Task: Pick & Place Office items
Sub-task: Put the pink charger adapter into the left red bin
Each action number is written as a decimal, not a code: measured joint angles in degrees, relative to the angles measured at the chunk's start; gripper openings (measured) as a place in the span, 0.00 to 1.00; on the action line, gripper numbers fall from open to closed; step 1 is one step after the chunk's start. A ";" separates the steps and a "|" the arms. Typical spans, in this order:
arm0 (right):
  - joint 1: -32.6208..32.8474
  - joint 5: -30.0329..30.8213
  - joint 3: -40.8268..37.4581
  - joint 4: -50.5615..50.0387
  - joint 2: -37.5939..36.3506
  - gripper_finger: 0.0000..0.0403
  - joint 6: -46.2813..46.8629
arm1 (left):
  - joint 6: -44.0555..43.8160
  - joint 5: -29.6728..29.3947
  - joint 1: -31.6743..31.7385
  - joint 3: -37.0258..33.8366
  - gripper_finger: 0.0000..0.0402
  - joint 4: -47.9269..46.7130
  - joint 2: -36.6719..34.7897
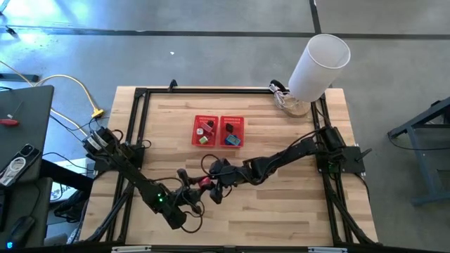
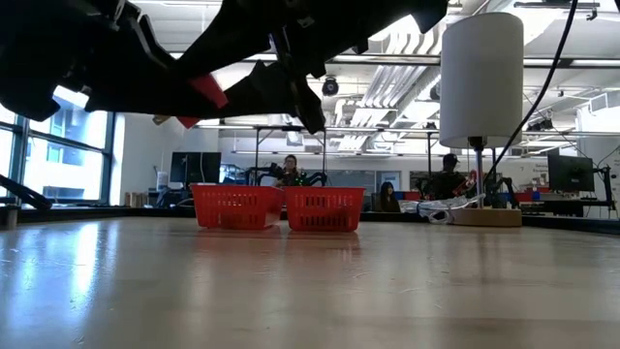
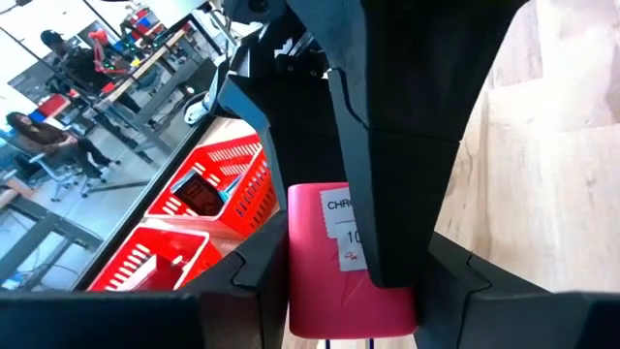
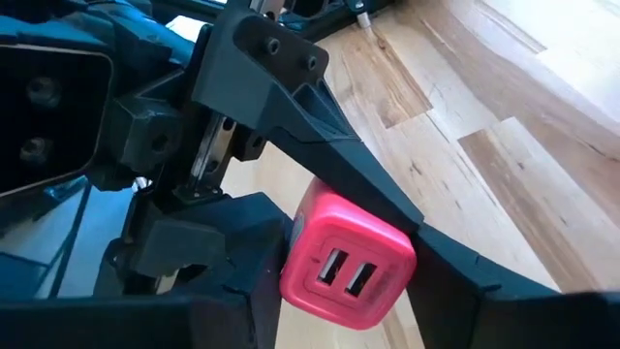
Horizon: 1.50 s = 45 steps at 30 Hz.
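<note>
A red-pink item (image 1: 205, 182), a small block with two ports on one face (image 4: 344, 276), hangs in the air over the table's near middle, between my two grippers. My left gripper (image 3: 349, 301) comes from the near left and is shut on it. My right gripper (image 4: 344, 291) comes from the right and is still partly open around it. In the low view the item (image 2: 206, 92) shows as a red patch high above the table top. Two red mesh baskets stand farther back with other small items inside. My left gripper pinches the red-pink item by two opposite sides (image 3: 298, 262) between its two fingers, nearly level. The item is clear of the table, its labelled face (image 3: 339, 218) toward the wrist camera; the right gripper's finger covers part of it. My right gripper has the same item between its two fingers, on the sides next to the port face (image 4: 295, 267). It slants slightly downward from the table's right. The port face points back toward its wrist. One left finger (image 4: 368, 184) lies across the adjoining face.
A big white cylinder (image 1: 320, 60) stands on a base at the far right corner, with cables beside it. A black frame (image 1: 137, 133) runs along the table's edges. Bare wood lies in front of the baskets and under the arms. People sit at desks beyond the table (image 2: 291, 170).
</note>
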 joint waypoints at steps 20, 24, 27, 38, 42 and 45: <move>0.56 1.74 0.35 -5.45 -0.17 0.39 -6.92 | -1.75 5.71 -2.69 0.00 0.47 3.48 -0.51; 1.09 2.00 0.37 -5.28 -0.24 0.39 -7.90 | -3.48 7.38 -3.13 0.00 0.48 3.27 -2.12; 1.09 1.93 0.36 -5.53 -0.24 0.38 -7.91 | -4.14 9.52 -3.13 -0.02 0.48 3.01 -3.17; 1.88 3.64 0.22 -6.99 -1.32 0.36 -10.15 | -5.88 12.38 -3.89 -0.04 0.48 3.48 -4.62; 2.13 4.04 0.26 -6.81 -1.53 0.36 -11.06 | -6.69 14.96 -4.27 -0.04 0.48 3.67 -6.64; 2.37 4.20 0.26 -6.90 -1.53 0.35 -12.64 | -7.75 16.62 -4.64 -0.04 0.47 3.43 -8.09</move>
